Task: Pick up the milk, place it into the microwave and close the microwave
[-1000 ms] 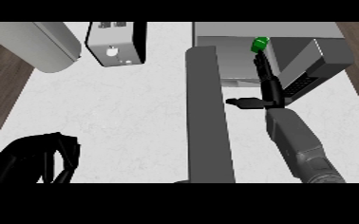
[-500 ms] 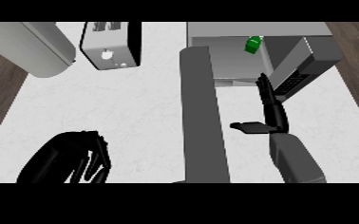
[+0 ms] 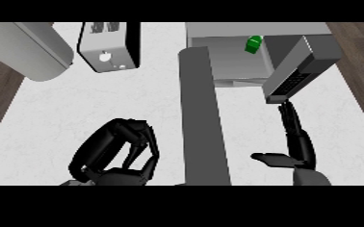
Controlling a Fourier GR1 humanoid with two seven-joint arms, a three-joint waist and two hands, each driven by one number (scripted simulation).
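One job remains: milk [image 3: 253, 44] sits inside the microwave [image 3: 235, 31], so your right hand [image 3: 299, 146] has its fingers [image 3: 288, 120] straight beside the open door [image 3: 202, 115].

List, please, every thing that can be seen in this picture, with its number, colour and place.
milk: one, green, inside the open microwave
microwave: one, grey, upper right of the counter
microwave door: one, dark grey, swung open, down the middle
toaster: one, silver grey, top, left of centre
rounded object: one, light grey, top left; kind unclear
counter: one, white
left hand: one, black, lower left, fingers curled, holding nothing
right hand: one, black, lower right, fingers straight
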